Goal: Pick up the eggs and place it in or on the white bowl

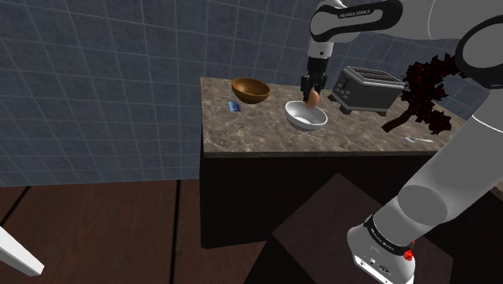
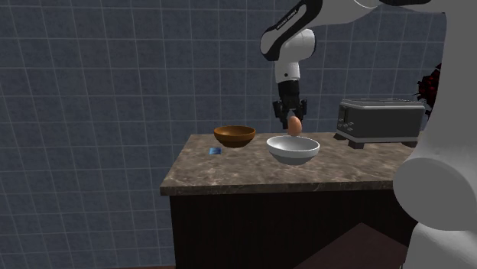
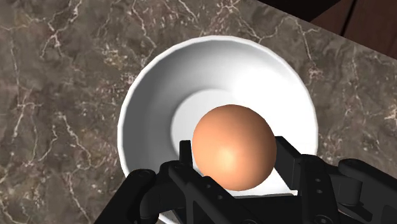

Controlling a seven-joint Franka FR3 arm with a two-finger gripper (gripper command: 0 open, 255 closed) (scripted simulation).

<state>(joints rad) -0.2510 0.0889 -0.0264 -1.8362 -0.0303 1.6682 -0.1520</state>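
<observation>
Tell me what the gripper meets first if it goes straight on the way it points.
The white bowl: the gripper, shut on the brown egg, points down into it, so the egg would probably touch the bowl's inner floor first.

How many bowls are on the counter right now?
2. The white bowl sits on the counter, directly below the egg held in the gripper. The brown bowl stands apart from it, toward the shoulder view's left, nearer the wall. None seems hidden.
</observation>
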